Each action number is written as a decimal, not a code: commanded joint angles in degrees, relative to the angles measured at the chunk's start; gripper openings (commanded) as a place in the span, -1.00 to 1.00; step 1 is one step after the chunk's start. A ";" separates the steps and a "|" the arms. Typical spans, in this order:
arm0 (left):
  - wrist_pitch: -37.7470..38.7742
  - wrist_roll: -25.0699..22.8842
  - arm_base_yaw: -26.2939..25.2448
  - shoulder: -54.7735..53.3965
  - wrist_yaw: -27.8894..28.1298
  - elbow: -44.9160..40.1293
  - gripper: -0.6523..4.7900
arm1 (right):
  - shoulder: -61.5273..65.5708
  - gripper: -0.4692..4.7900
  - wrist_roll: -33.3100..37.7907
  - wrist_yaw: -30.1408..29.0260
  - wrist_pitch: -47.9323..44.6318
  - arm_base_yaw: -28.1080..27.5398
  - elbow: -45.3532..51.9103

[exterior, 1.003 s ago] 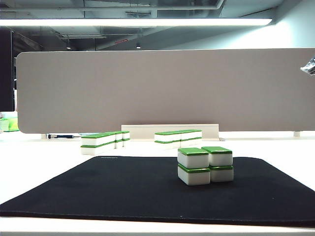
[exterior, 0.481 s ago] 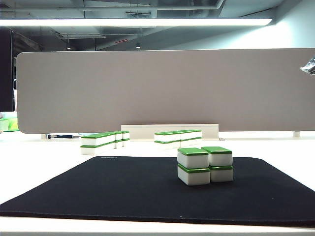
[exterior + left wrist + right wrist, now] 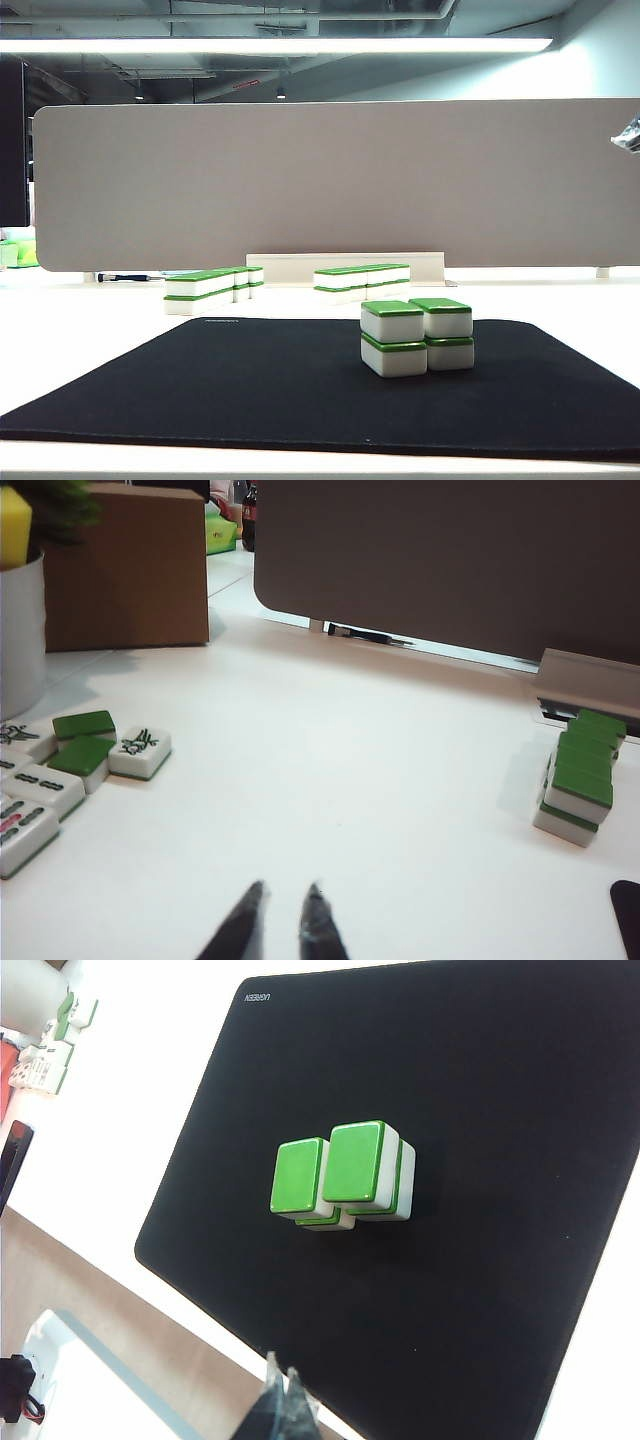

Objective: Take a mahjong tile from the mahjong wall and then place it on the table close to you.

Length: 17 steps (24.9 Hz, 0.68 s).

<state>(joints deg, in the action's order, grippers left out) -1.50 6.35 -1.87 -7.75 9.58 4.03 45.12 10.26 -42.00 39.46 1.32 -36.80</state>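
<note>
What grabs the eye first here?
The green-topped tile cluster, two wide and two high, on the black mat near the camera. Behind it the mahjong wall runs obliquely off the mat's far left corner, before a wide grey divider. Left gripper hangs near-shut and empty over bare table; right gripper, shut, hovers above the mat.

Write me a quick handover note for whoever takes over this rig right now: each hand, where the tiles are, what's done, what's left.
Left hand: nearly shut, holding nothing, low over bare glossy white table, short of the mahjong wall.
Right hand: shut, empty, above the near edge of the black rounded-corner mat.
Mahjong wall: long two-high row of white tiles with green tops, behind the mat on the left, beside a shorter row.
Two-wide, two-high cluster of stacked green-topped tiles: on the mat.
Loose tiles, some face up, lie on the table beside the left hand.
Done: no tile is in a hand.
Left: grasp a wall tile and set it near the front edge.
</note>
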 commanded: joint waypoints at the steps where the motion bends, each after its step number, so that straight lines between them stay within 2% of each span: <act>1: -1.49 0.33 -0.90 1.90 -1.03 -1.68 -0.58 | -0.11 -0.83 0.02 -0.13 -0.72 0.02 -0.26; 10: -0.11 -0.35 -1.20 4.28 -2.43 -3.65 -0.58 | -0.11 -0.82 0.02 -0.11 -0.72 0.02 -0.26; 17: 7.96 -0.33 -1.20 7.45 -6.05 -3.65 -0.58 | -0.11 -0.83 0.02 -0.11 -0.72 0.02 -0.26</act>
<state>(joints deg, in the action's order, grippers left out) 4.67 6.07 -3.09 -0.03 4.32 0.16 45.10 10.26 -42.00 39.46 1.32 -36.80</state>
